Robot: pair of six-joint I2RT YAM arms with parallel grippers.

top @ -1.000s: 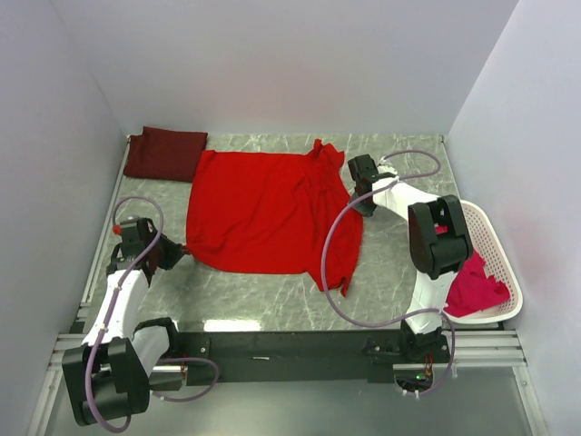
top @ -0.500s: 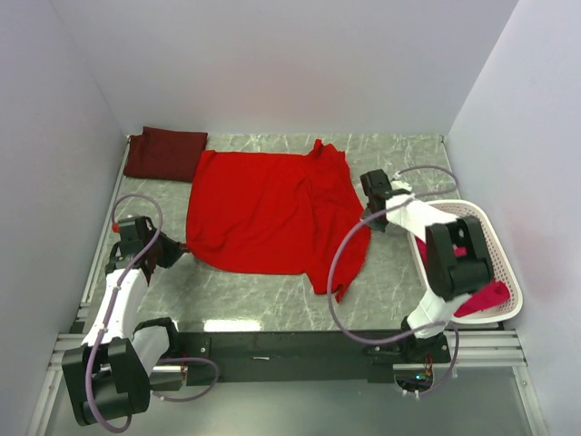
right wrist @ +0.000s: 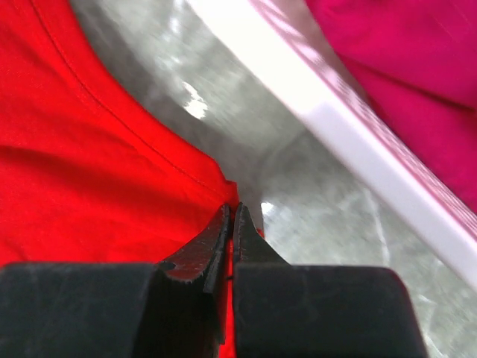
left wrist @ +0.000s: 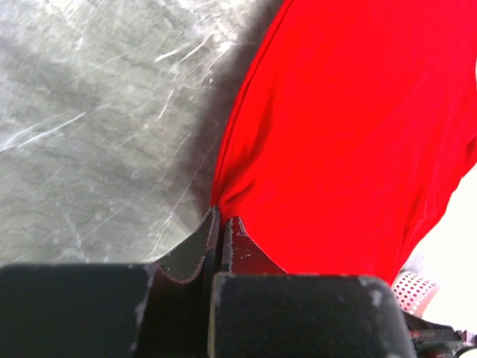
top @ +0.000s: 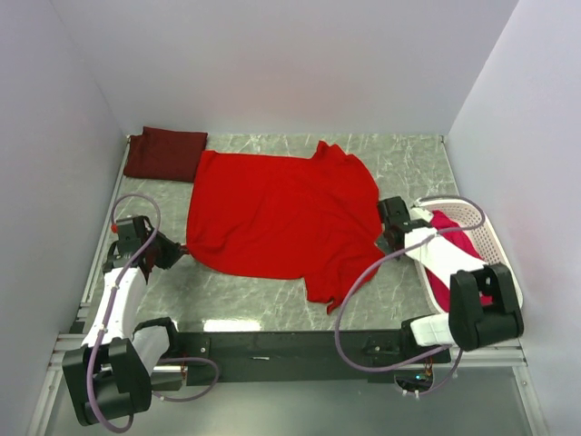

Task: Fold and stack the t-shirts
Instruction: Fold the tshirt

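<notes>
Landmark: white basket point(top: 486, 229), at the right edge of the bench point(top: 399, 163).
Red shirt point(top: 277, 213): spread nearly flat on the bench to the left of the basket, its right edge just beside the basket rim. The corner nearest the basket's near end is rumpled.
Maroon shirt point(top: 165, 153): folded, well apart from the basket, in the far left corner of the bench.
Pinkish-red shirt point(top: 451, 238): bunched inside the basket and partly hidden by the right arm.
Left jaws: closed on the red shirt's hem corner at the side farthest from the basket. The left wrist view shows cloth pinched between the tips.
Right jaws: closed on the red shirt's edge close beside the basket, with the seam running into the tips.
Handling: the shirt looks like thin, light knit that is limp and drapes wherever it is unsupported. It should slide easily on the smooth bench and will probably wrinkle or stretch if pulled unevenly.
Where to hold: hems, seams and corners are the best places, since the doubled cloth gives the jaws something to bite. A pinch in mid-panel would likely only lift a tent of fabric.
Risk: the cloth beside the basket could catch on its rim.
</notes>
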